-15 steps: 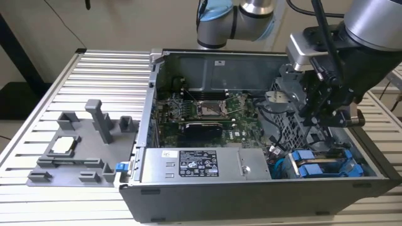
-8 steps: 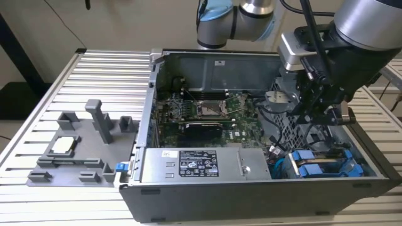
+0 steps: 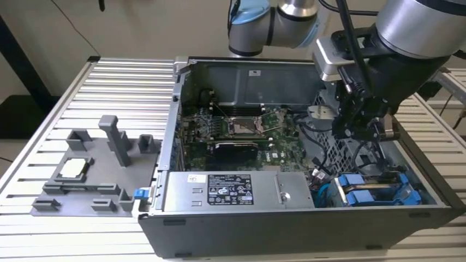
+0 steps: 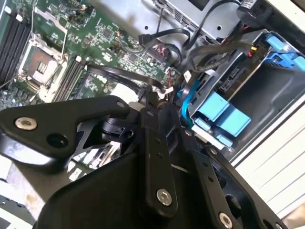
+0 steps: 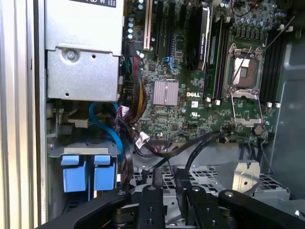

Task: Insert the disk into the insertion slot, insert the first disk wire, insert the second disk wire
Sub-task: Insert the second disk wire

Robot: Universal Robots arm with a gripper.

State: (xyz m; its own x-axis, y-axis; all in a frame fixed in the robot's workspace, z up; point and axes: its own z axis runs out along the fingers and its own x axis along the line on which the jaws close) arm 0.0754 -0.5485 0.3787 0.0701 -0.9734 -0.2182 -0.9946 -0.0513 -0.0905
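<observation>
We see the disk point(image 3: 375, 192) seated in the insertion slot point(image 3: 426, 188); our tool point(image 3: 358, 132) hovers above, partly open.

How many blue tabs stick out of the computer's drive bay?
2. The blue tabs sit side by side at the drive bay: one next to the other in the first wrist view. More may hide behind the cables.

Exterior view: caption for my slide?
Hand inside the open computer case, above the blue-framed disk seated in its bay.
</observation>
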